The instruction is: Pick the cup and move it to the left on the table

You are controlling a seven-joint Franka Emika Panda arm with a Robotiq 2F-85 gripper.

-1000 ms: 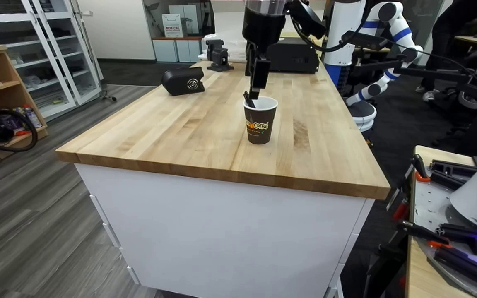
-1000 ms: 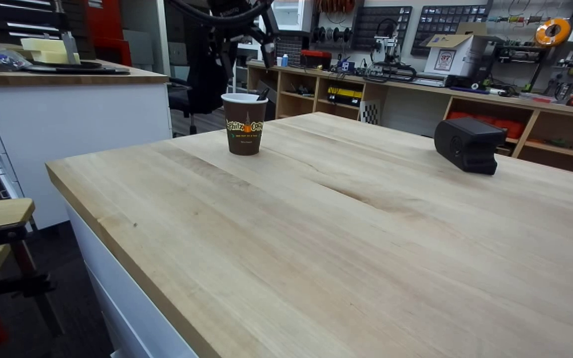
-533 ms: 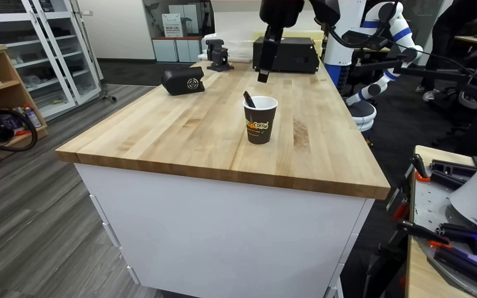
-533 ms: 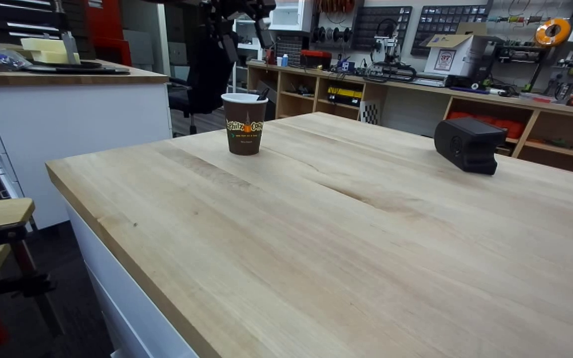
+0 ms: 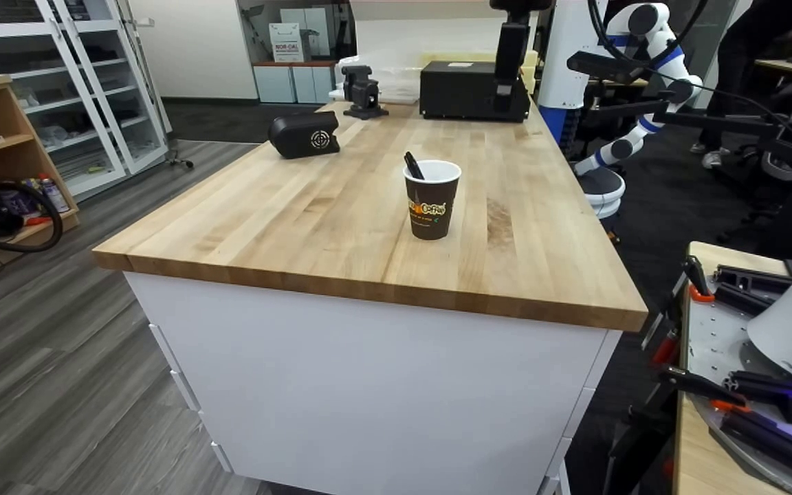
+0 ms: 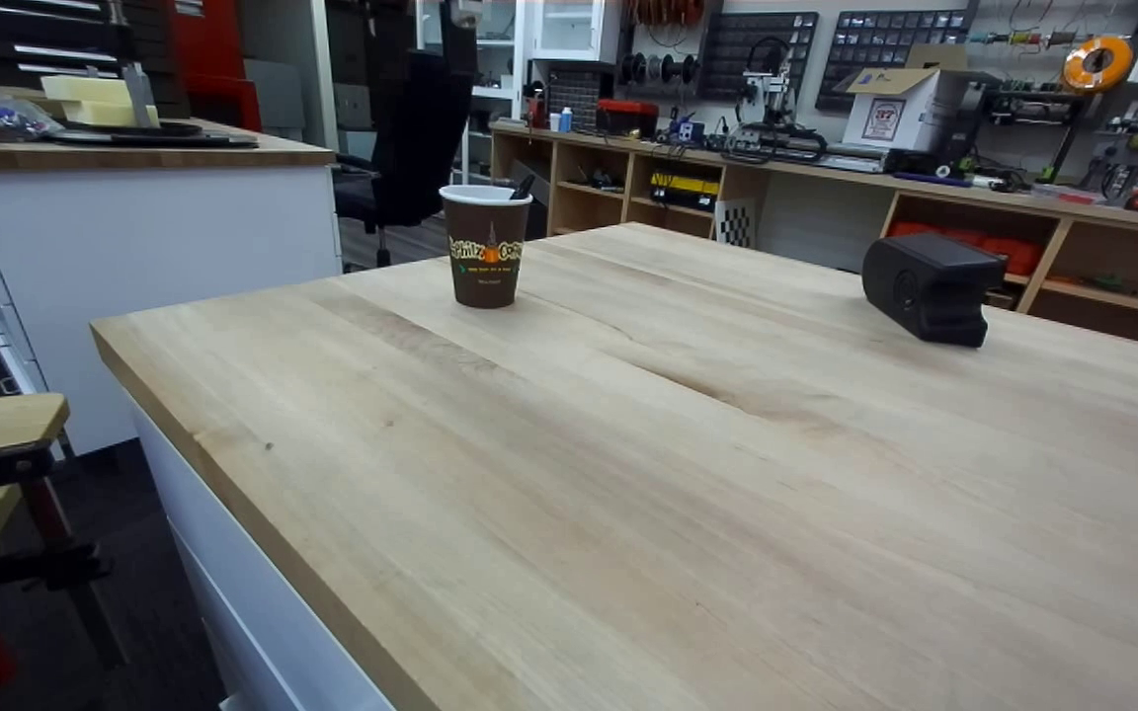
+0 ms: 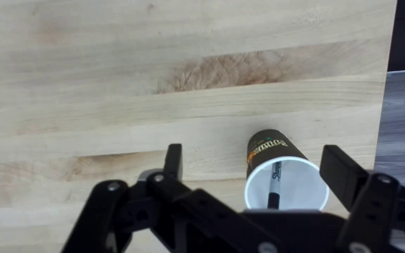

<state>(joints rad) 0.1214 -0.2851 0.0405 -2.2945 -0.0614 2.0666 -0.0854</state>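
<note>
The cup stands upright on the wooden table (image 5: pixel 286 227), which also shows in an exterior view (image 6: pixel 678 474) and the wrist view (image 7: pixel 100 116). The cup is dark brown with a white rim and yellowish lettering, seen in both exterior views (image 5: pixel 432 210) (image 6: pixel 486 262) and in the wrist view (image 7: pixel 271 146). A Sharpie marker (image 7: pixel 275 175) leans inside it. My gripper (image 7: pixel 255 163) is open and empty. In the wrist view the cup appears between the fingers, nearer the right one. In an exterior view the gripper (image 5: pixel 504 93) hangs well above and behind the cup, not touching it.
A black box-like device (image 5: pixel 303 135) lies near the table's far left edge, also in an exterior view (image 6: pixel 933 286). A small vise (image 5: pixel 361 91) and a large black machine (image 5: pixel 461 96) stand at the table's back. A white-and-blue robot arm (image 5: pixel 667 58) is beyond the table's right side.
My gripper has moved up and away from the cup, to the right in an exterior view and nearly out of the top of the frame in an exterior view. The cup has not moved.
</note>
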